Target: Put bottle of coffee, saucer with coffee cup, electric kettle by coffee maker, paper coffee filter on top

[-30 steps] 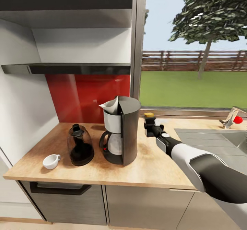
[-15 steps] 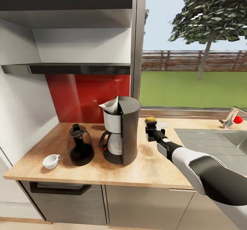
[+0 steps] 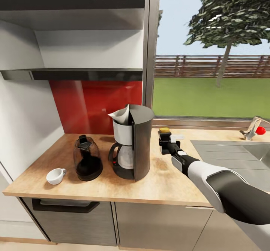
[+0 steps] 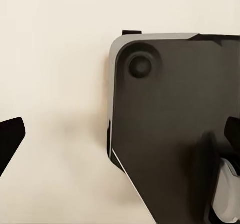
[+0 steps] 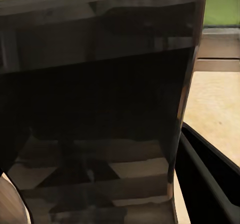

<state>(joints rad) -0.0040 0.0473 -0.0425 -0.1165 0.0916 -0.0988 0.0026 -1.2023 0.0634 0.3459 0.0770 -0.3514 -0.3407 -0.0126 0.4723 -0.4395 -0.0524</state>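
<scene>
Head view, from its left side across: a white coffee cup point(image 3: 56, 176) stood upright near the desk's point(image 3: 165, 185) front left corner, with the dark electric kettle point(image 3: 87, 158) just beside it; next stood the coffee maker point(image 3: 132, 147), a paper filter point(image 3: 120, 116) sitting in its top; the right hand point(image 3: 165, 143) hung just beside the coffee maker's far side, close to the desk, and a small yellow-capped thing point(image 3: 164, 130) showed just above it at the window sill; whether the right hand was parted or closed could not be told from there; a sink point(image 3: 240, 150) and a tap with a red knob point(image 3: 255, 129) lay further along; in the right wrist view the coffee maker's dark flank point(image 5: 100, 114) stood very near; in the left wrist view the left hand's fingertips point(image 4: 10, 139) stood wide apart, gripping nothing, over a pale floor point(image 4: 55, 58) and a dark panel point(image 4: 170, 124).
</scene>
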